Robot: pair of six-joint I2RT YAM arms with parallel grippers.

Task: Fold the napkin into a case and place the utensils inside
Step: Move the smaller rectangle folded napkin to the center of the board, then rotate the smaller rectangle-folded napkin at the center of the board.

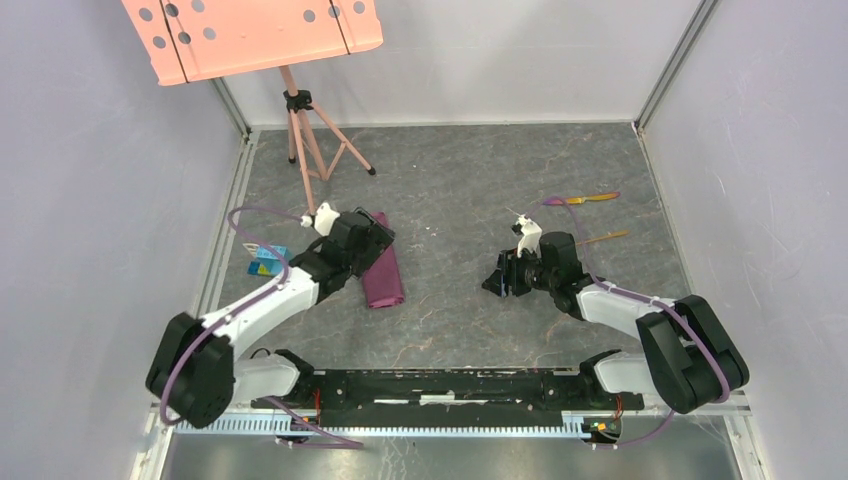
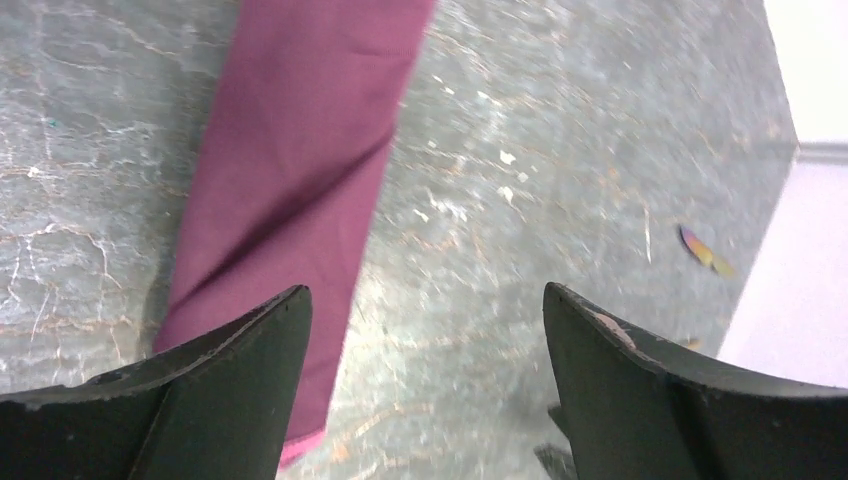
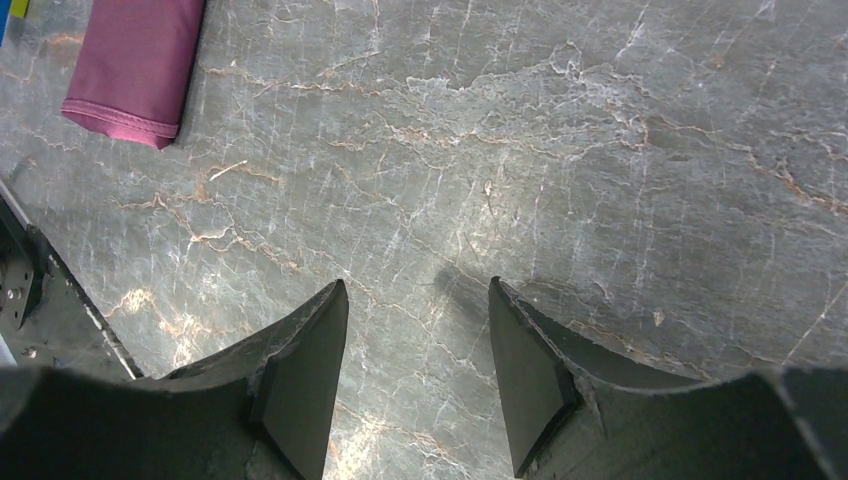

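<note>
Both are released and empty: the left pincer point(image 2: 422, 300) over the folded purple napkin point(image 1: 383, 272) at the desk's left, the right pincer point(image 3: 417, 290) mid-desk. The knife point(image 1: 588, 198) and spoon point(image 1: 603, 238) lie far right. Pushing them in could unfold the thin cloth.

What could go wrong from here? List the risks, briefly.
1. The open left claw hangs just over the folded napkin; a finger could snag the cloth and undo the fold.
2. The knife and spoon lie flat on the table far to the right, slim and likely hard to pinch; they may slip.
</note>
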